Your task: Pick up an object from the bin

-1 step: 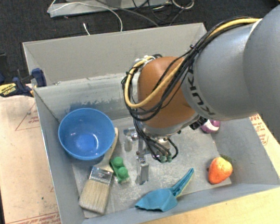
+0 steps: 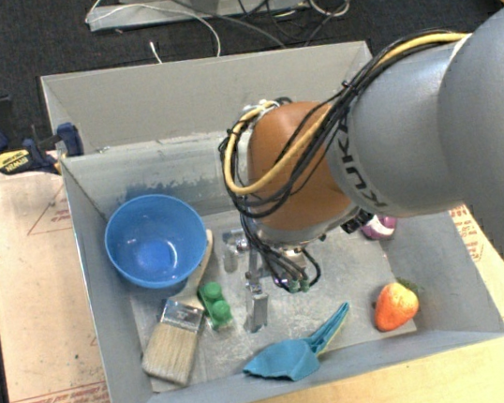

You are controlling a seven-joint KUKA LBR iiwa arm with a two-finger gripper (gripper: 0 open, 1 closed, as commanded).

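Note:
My gripper (image 2: 256,305) hangs below the arm's orange cover, low over the bin floor near the middle. Just to its left lies a small green toy (image 2: 215,305). In front of it, by the near wall, is a blue scoop-shaped thing (image 2: 293,352). Nothing shows in the gripper's grasp.
A blue bowl (image 2: 155,240) stands at the left with a wooden stick (image 2: 206,255) against it. A paintbrush (image 2: 174,342) lies at the front left. An orange-red strawberry toy (image 2: 395,305) sits at the front right, and a purple thing (image 2: 378,226) peeks out under the arm.

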